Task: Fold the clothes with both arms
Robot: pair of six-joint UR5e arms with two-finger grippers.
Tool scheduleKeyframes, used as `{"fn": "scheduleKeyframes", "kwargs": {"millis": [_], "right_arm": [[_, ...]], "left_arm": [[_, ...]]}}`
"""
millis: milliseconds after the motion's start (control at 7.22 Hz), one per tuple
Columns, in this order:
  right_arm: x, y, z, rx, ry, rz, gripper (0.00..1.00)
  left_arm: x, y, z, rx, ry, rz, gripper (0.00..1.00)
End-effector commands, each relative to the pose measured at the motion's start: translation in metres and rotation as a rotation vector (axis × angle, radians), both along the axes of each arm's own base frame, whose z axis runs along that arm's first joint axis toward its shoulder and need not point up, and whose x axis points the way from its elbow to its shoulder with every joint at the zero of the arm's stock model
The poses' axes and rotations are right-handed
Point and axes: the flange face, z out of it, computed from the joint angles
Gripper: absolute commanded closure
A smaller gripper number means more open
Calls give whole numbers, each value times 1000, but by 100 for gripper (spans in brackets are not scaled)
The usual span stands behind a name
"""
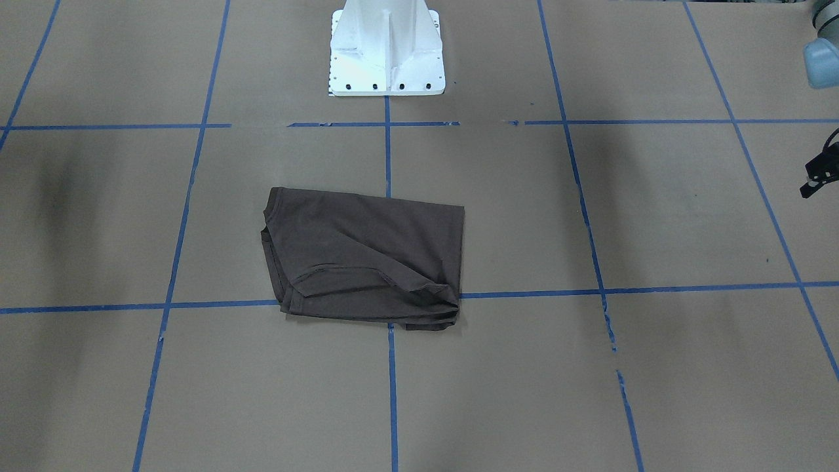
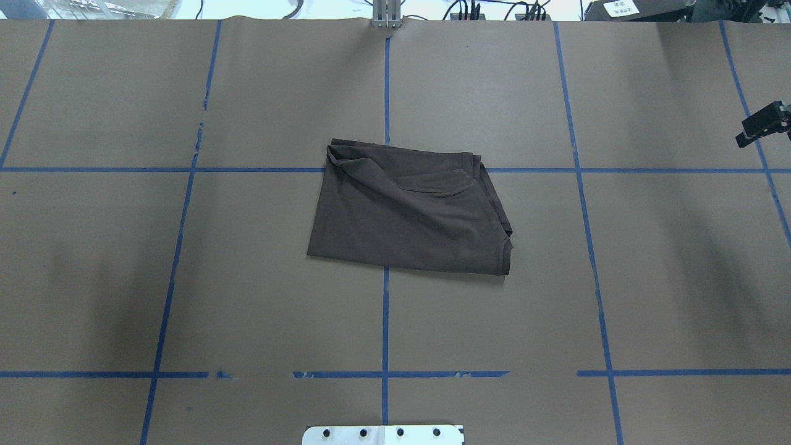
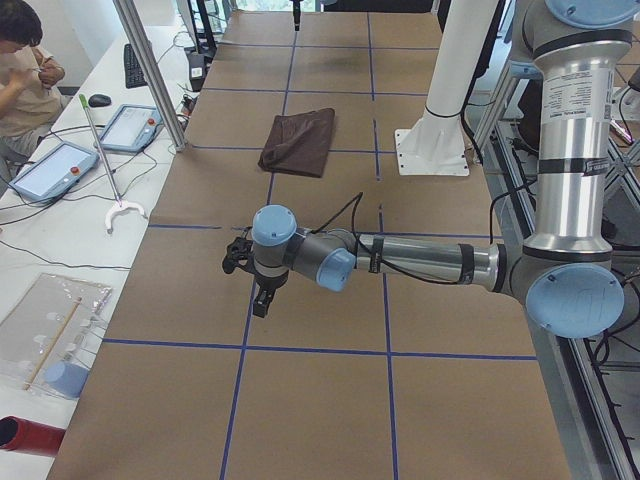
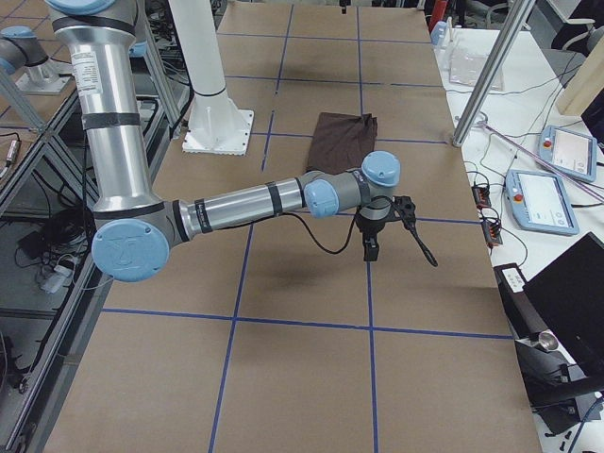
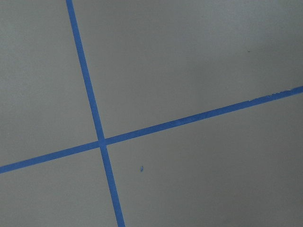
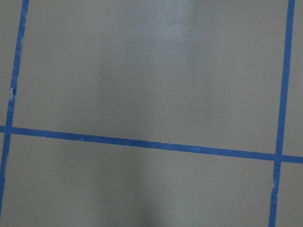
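T-shirt [image 2: 408, 210] lies folded in middle of table [image 2: 185, 278], far from every edge, long axis along table length. Left gripper [image 3: 260, 298] hangs over left end, right gripper [image 4: 371, 250] over right end. Shirt is inward from each, well apart; I judge neither clearly nearer. Both claws: open or closed, I cannot tell. Surface brown, with blue tape grid [image 2: 385, 309]. Person [image 3: 20, 80] sits at side desk [image 3: 60, 225]
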Motion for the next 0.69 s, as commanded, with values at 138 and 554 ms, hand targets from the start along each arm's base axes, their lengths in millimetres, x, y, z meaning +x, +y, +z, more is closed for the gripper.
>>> {"fn": "scheduleKeyframes", "kwargs": {"millis": [138,554], "right_arm": [[0,0,0,2,2,1,0],[0,2,5,-8,6,0,0]], "left_arm": [[0,0,0,1,1,1,0],[0,1,11,-20,-4,0,0]]}}
